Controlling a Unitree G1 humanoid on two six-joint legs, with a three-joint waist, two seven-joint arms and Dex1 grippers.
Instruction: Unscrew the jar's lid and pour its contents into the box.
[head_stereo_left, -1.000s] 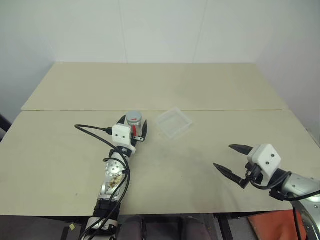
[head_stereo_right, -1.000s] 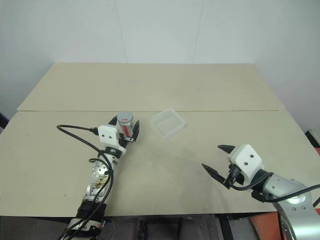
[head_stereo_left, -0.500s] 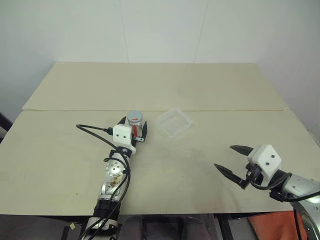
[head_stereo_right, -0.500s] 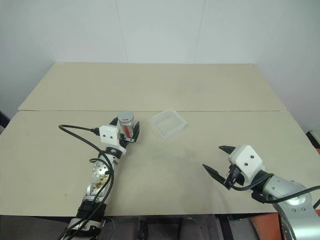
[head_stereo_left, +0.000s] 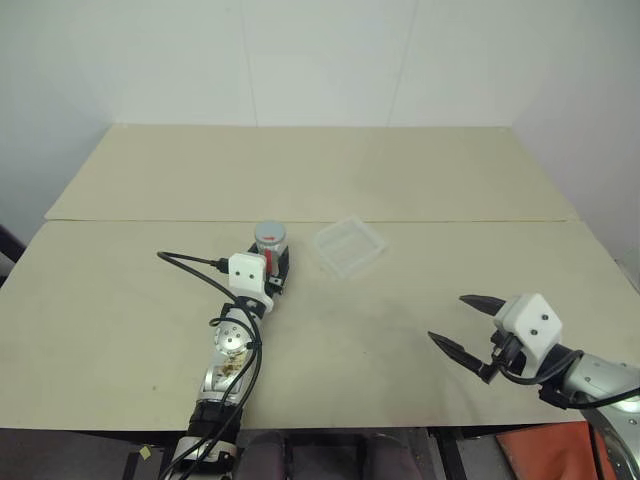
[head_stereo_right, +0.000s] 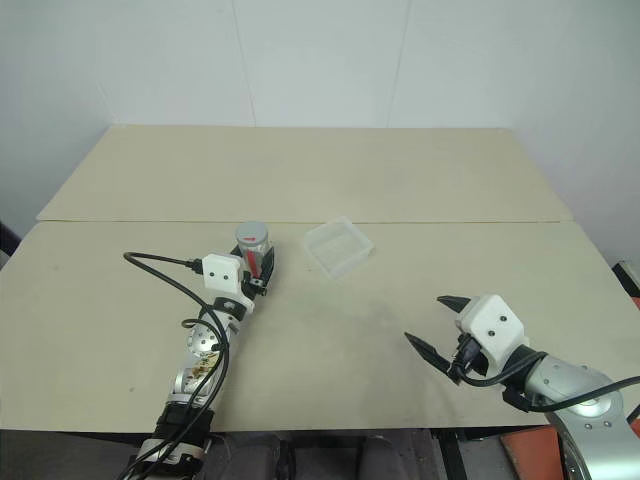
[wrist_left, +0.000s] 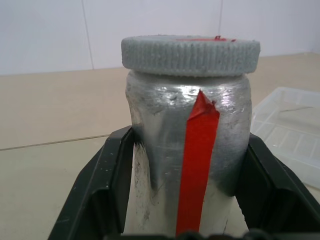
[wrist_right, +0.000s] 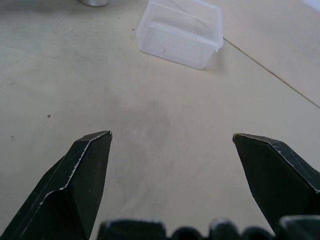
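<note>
From my left wrist view I can see what the head views cannot: my left gripper's (head_stereo_left: 272, 268) two black fingers (wrist_left: 107, 190) pressed against either side of the jar (wrist_left: 187, 160), clamped on its lower body. The red stripe faces back toward the wrist, and the grey ribbed lid (wrist_left: 190, 54) is screwed on above the fingers. The jar stands upright on the table (head_stereo_left: 400, 330), long axis vertical, lid up, sitting right between my left fingers. The box (head_stereo_left: 349, 246) lies flat just beyond the jar and to its right, apart from it. My right gripper (head_stereo_left: 465, 324) hangs spread wide with nothing in it, well apart from the jar; the box lies ahead of its fingertips.
</note>
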